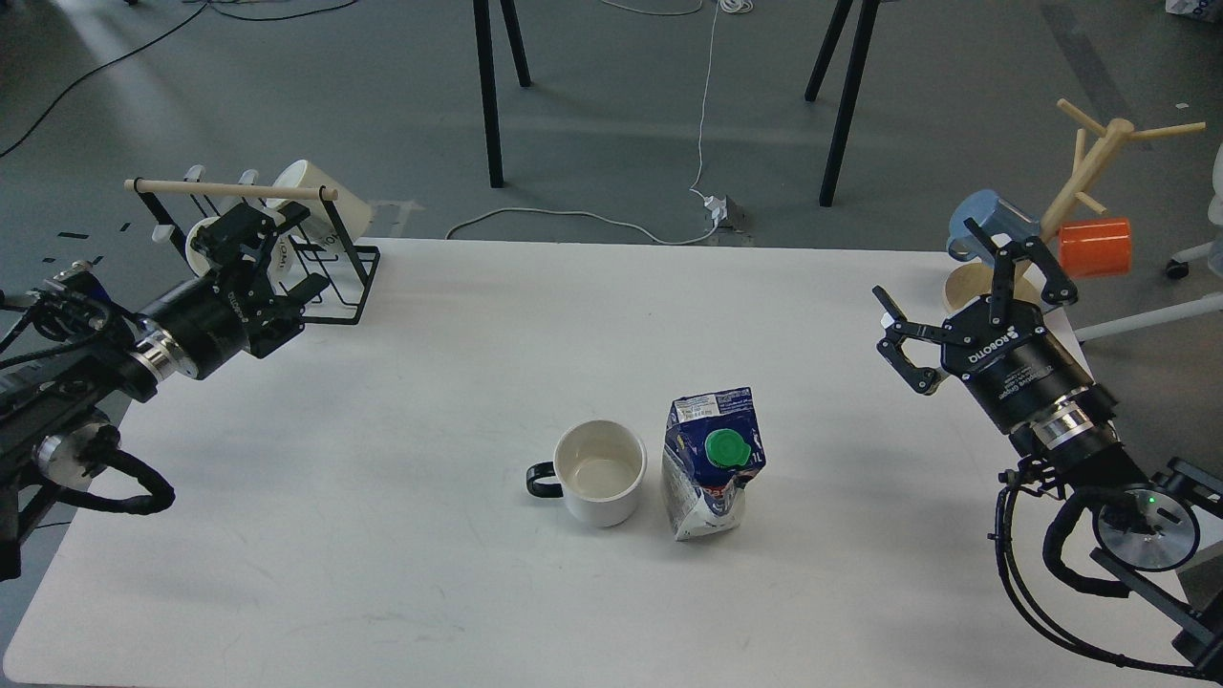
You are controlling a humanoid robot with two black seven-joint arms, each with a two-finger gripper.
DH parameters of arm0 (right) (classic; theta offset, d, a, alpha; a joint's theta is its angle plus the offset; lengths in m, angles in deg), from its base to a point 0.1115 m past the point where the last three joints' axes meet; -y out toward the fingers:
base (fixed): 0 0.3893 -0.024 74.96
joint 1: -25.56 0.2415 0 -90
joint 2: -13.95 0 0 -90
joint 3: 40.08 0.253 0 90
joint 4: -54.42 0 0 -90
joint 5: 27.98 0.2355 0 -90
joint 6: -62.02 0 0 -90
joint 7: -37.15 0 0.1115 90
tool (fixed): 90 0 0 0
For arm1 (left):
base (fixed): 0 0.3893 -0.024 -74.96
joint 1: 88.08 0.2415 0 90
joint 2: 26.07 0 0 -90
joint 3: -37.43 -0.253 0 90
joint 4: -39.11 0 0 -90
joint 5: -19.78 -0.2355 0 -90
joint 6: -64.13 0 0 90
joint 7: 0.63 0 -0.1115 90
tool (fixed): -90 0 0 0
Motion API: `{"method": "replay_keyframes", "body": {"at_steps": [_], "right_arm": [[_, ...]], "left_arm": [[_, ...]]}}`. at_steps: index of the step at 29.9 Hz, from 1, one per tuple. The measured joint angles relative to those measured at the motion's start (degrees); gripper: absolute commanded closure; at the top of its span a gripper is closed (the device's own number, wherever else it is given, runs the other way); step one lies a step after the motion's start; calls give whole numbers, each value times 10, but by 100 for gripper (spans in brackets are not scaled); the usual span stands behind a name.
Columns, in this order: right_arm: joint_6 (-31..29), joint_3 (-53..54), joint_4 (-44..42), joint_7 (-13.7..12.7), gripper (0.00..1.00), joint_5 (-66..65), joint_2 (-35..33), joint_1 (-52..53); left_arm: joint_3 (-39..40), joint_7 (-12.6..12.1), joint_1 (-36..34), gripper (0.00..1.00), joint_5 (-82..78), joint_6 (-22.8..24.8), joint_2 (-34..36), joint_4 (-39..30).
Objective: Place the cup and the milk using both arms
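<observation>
Standing side by side near the middle of the white table: the cup on the left, the milk on the right, almost touching. Waiting far off at each side, holding nothing: left gripper, fingers maybe a little apart but hard to tell; right gripper, fingers spread wide. Best going slowly, staying clear of the other thing, squeezing the dented milk gently.
</observation>
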Motion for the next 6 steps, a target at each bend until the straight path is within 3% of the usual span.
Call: {"method": "replay_keyframes", "body": {"at_steps": [6], "right_arm": [[0, -10, -1, 1, 3, -4, 3, 9]], "left_arm": [[1, 0, 0, 1, 0, 0, 1, 0]]}}
